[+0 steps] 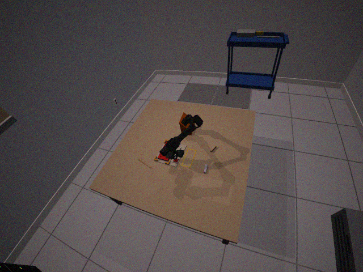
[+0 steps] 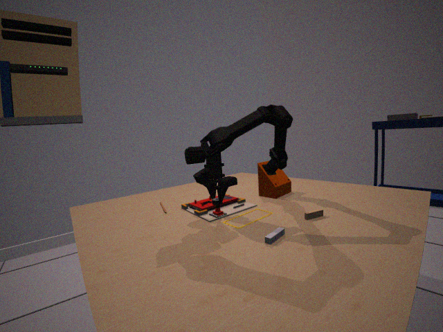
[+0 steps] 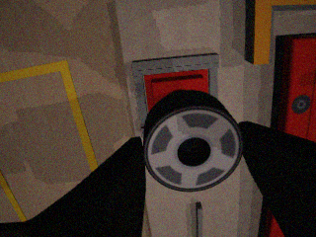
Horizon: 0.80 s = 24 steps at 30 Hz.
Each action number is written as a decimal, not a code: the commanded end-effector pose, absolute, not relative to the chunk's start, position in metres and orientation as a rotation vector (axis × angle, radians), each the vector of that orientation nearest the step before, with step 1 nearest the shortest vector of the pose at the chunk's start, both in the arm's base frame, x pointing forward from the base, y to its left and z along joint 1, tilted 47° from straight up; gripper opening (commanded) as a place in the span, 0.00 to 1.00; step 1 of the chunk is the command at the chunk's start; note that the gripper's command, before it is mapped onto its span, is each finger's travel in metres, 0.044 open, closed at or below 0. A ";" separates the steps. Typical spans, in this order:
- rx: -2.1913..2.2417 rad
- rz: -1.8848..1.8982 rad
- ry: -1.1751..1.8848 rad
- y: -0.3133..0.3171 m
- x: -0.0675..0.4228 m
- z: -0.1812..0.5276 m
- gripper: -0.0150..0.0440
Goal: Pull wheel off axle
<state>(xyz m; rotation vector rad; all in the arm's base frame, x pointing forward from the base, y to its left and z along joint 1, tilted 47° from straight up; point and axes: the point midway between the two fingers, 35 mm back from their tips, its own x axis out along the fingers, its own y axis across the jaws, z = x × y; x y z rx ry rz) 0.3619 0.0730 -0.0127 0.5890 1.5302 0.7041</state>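
Gripper (image 3: pixel 193 153) clamped on wheel (image 3: pixel 192 148), centre of wrist frame, over the red pad on the board (image 2: pixel 239 209); whether it has cleared the axle cannot be told. Left: carry to yellow marked area (image 2: pixel 247 217), just right of board in exterior frame, set down, release

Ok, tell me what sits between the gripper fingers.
The wheel: the wrist view shows it clamped between the two dark fingers of the gripper, above the red pad of the board.

One wheel (image 3: pixel 192 149), two blocks (image 2: pixel 275 234).
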 end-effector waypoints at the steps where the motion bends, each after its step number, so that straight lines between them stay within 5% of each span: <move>1: 0.586 0.700 1.523 0.069 0.364 -0.009 0.25; 24: 0.588 0.699 1.523 0.064 0.364 -0.004 0.25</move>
